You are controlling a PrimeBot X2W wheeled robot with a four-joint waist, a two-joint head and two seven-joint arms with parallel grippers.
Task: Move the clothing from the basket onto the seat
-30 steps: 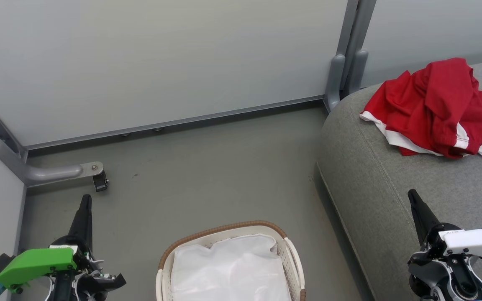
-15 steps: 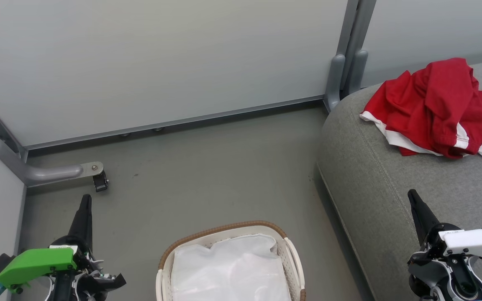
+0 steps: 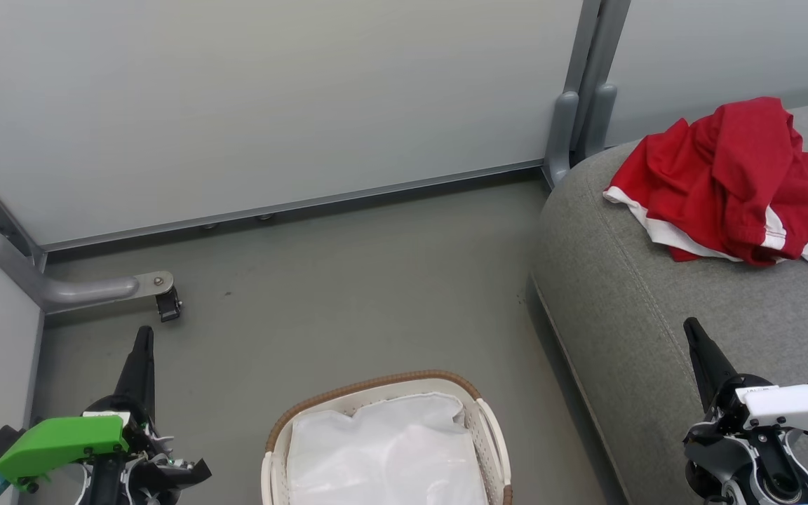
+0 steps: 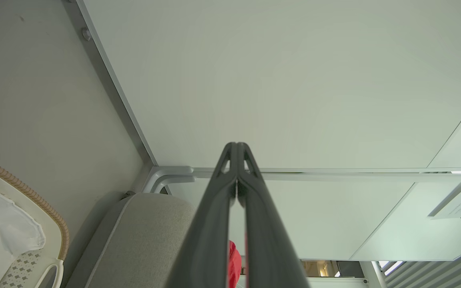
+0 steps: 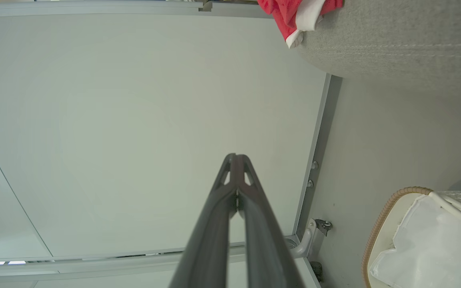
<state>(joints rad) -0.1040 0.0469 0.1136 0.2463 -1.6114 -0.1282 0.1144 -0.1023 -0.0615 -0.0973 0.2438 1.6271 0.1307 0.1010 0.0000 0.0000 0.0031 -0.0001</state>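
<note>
Head view, clothing (image 3: 726, 182) near seat (image 3: 628, 315) edge, basket (image 3: 376, 383) apart

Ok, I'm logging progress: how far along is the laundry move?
Done: the clothing lies heaped on the seat. In hand: nothing; both jaws are shut and empty. Left: seemingly nothing, since what shows of the basket holds just its white liner.

- Left gripper (image 3: 143, 335): near left, fingers pressed together, pointing toward the far side.
- Right gripper (image 3: 691, 328): near right, fingers pressed together, pointing far and slightly left.
</note>
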